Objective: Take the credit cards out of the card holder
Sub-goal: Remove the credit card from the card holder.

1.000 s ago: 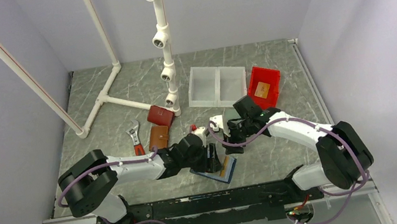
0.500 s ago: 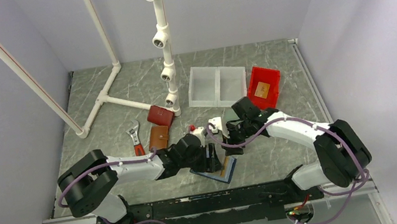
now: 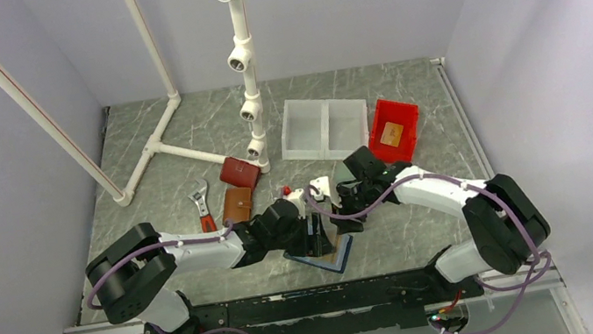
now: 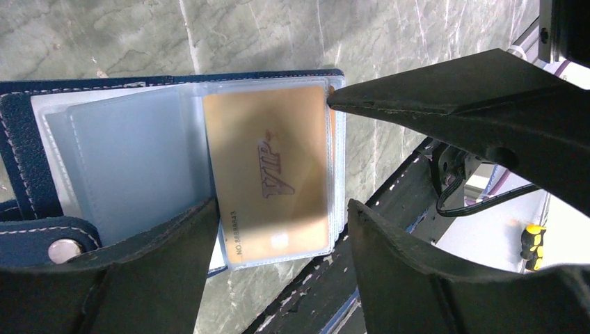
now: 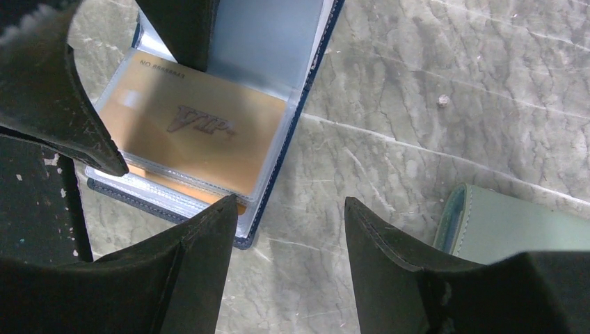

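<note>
The navy card holder lies open on the table near the front edge, its clear sleeves fanned. An orange-tan credit card marked VIP sits in the top sleeve, and more orange edges show beneath it. My left gripper is open, its fingers straddling the card-side half of the holder. My right gripper is open too. Its left fingertip rests at the holder's corner, and in the left wrist view one of its fingers points at the sleeve's top right corner. Neither gripper holds a card.
A grey-green wallet lies right of the holder. Behind stand a red bin holding an orange card, white trays, a brown wallet, a dark red wallet, a wrench and a PVC pipe frame.
My left gripper's jaws have spread a little wider over the holder. The right arm has edged slightly left toward it.
</note>
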You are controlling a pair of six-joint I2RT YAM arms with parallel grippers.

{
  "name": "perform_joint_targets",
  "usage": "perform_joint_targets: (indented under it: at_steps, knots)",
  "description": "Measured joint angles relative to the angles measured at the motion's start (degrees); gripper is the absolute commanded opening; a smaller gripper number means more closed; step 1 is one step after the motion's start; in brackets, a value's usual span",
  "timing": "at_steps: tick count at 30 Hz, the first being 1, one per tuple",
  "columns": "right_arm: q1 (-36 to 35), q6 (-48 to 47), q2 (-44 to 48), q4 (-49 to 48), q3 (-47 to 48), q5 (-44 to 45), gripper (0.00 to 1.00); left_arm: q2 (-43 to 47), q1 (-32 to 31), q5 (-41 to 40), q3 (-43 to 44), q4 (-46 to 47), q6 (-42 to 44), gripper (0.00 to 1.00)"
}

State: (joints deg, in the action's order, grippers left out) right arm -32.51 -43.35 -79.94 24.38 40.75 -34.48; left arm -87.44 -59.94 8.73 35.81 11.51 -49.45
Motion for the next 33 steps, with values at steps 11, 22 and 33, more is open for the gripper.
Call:
perform_joint_targets:
  at_steps: [11, 22, 33]
  knots:
    - [0.0, 2.3, -1.5, 0.7, 1.4, -1.6, 0.6, 0.0, 0.0, 0.1, 0.0, -0.1, 0.0, 0.77]
    - [-0.2, 5.5, -2.6, 1.0, 2.7, -3.9, 0.6, 0.0, 0.0, -0.9, 0.1, -0.9, -0.4, 0.58]
    - [-0.2, 7.4, -3.4, 1.0, 3.3, -4.1, 0.61, 1.3, 0.2, -3.6, -0.1, -3.2, -2.1, 0.52]
